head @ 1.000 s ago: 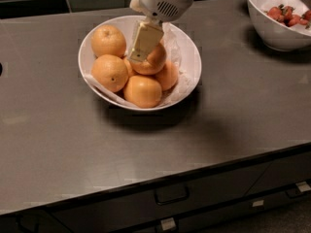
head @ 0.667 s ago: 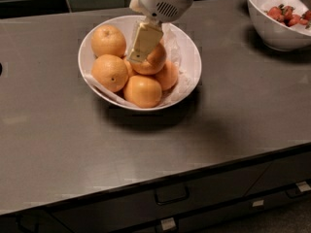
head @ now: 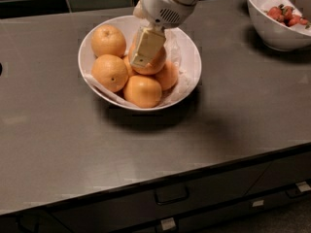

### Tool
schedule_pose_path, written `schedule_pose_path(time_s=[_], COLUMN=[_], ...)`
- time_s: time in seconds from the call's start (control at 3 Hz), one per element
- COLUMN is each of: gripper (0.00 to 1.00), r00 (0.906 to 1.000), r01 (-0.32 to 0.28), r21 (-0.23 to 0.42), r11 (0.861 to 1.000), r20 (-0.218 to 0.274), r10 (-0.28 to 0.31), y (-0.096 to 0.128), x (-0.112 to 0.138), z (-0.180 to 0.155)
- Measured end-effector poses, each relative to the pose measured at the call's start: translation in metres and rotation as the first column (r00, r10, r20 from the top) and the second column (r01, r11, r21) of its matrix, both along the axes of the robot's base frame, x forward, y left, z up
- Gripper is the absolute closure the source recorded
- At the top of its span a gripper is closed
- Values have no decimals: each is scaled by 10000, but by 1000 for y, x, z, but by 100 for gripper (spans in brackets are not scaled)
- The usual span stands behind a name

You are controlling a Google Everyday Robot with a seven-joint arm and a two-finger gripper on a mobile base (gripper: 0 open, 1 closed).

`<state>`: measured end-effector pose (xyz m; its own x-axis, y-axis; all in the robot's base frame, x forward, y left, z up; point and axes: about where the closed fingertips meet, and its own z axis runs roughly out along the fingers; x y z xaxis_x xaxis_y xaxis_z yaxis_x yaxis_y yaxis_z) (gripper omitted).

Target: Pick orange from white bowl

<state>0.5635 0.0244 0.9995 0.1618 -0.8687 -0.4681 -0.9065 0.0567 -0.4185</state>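
Whether the jaws have closed cannot be told: the gripper (head: 145,52) reaches down from the far side into the white bowl (head: 124,24), its cream tip laid across the front of the orange (head: 156,64) that sits at the middle and top of the pile. The gripper looks to be in contact with that fruit, but the side behind it is hidden.

The orange is inside the bowl, resting on the others, so the pick is not done. What is left, as I judge it, is a secure grip and a lift up past the rim.

Four more oranges crowd the target: one to the far left (head: 108,40), one to the left (head: 111,73), one on the near side (head: 143,91), and one to the right (head: 167,75), partly tucked under. They touch or nearly touch it and could roll once it leaves. A crinkled translucent lining (head: 183,57) shows along the bowl's right wall.

The bowl stands on a dark counter (head: 146,154). Well apart at the far right is a deeper white bowl (head: 272,35) of red fruit (head: 286,16), out of the way. Drawer fronts with a handle (head: 171,195) run below the near edge.
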Motion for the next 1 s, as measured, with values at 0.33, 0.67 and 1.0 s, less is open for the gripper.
schedule_pose_path(time_s=[0.33, 0.67, 1.0], gripper=[27, 28, 27], r00=[9997, 9988, 9988], r01=[-56, -151, -151], r21=[-21, -35, -35], r11=[10000, 9999, 9999], r20=[-217, -471, -471], r10=[56, 149, 149], y=[0, 0, 0], x=[6, 12, 12], z=[-10, -22, -22])
